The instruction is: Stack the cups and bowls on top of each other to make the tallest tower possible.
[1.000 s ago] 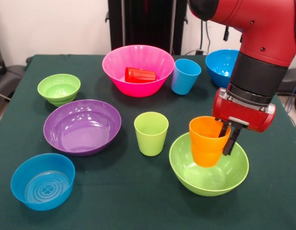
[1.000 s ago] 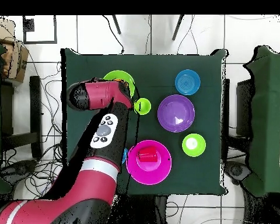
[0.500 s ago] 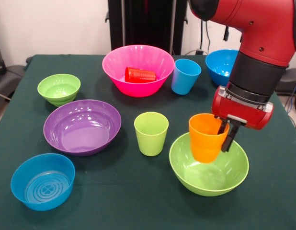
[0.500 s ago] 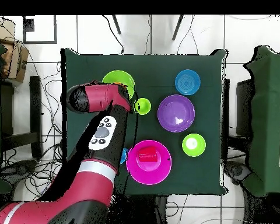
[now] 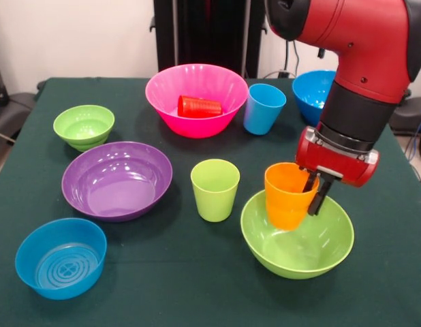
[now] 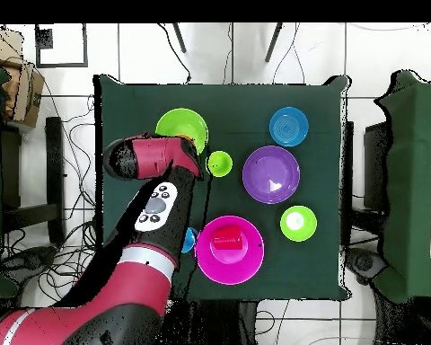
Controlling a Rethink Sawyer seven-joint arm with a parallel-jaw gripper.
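My gripper (image 5: pixel 315 195) is shut on the right wall of the orange cup (image 5: pixel 285 194), one finger inside it and one outside. The cup hangs upright, its base down inside the large lime green bowl (image 5: pixel 313 255) at the front right; I cannot tell whether it touches the bowl. A lime green cup (image 5: pixel 214 189) stands just left of that bowl. The light blue cup (image 5: pixel 263 107) stands beside the pink bowl (image 5: pixel 197 75), which holds the red cup (image 5: pixel 199 106) on its side. From overhead, my arm (image 6: pixel 156 202) covers part of the large lime green bowl (image 6: pixel 179 124).
A purple bowl (image 5: pixel 116 178) sits at mid left, with a small lime green bowl (image 5: pixel 83 126) behind it and a small blue ringed bowl (image 5: pixel 60 257) in front of it. A large blue bowl (image 5: pixel 314 92) is at the back right, partly behind my arm.
My gripper and the orange cup have shifted a little left and back over the large green bowl. Overhead, the arm has drawn back toward its base, uncovering more of that bowl.
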